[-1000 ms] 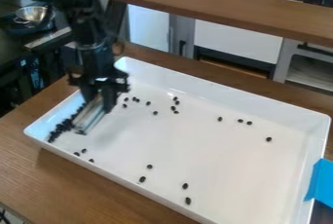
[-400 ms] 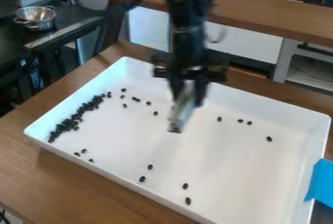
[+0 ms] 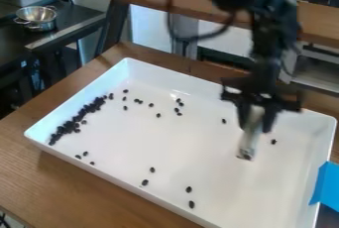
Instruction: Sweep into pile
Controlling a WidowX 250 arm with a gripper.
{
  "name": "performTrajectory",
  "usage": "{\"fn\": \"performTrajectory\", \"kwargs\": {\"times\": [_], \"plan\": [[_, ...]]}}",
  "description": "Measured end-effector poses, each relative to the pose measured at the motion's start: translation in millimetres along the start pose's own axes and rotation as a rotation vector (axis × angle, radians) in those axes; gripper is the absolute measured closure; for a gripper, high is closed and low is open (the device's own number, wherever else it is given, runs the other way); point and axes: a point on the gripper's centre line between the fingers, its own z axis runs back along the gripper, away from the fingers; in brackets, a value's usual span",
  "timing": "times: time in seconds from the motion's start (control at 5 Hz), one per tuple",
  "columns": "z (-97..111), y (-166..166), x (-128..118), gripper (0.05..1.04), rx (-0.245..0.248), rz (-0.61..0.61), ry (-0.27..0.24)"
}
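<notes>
Over the right half of the tray (image 3: 78, 96), the gripper (image 3: 257, 119) pinched a tool (image 3: 250, 140) that risked skipping beans (image 3: 273, 142) if held high.

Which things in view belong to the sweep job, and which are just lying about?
Job:
claw
pale sweeping tool in it
white tray
small dark pieces, heaped and scattered

Just lying about:
metal bowl
blue strip at the tray's right edge

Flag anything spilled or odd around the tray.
Nothing stands out: the visible dark pieces, heaped or scattered, all lie inside the white tray, as an unfinished sweep might leave them.
</notes>
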Motion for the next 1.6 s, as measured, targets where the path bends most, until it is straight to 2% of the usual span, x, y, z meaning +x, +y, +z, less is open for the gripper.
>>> {"fn": "performTrajectory", "kwargs": {"times": [0.2, 0.4, 0.8, 1.2, 1.4, 1.6], "plan": [[-16.8, -27.7, 5.5, 0.701, 0.028, -0.013, -0.014], [-31.2, -39.6, 9.4, 0.701, 0.053, -0.013, -0.011], [-50.1, -45.0, 13.2, 0.701, 0.087, 0.001, -0.007], [-59.0, -32.7, 20.1, 0.701, 0.106, 0.010, -0.022], [-60.8, -17.4, 20.9, 0.701, 0.098, 0.016, -0.025], [-59.5, 8.1, 25.6, 0.701, 0.091, 0.025, 0.003]]}}
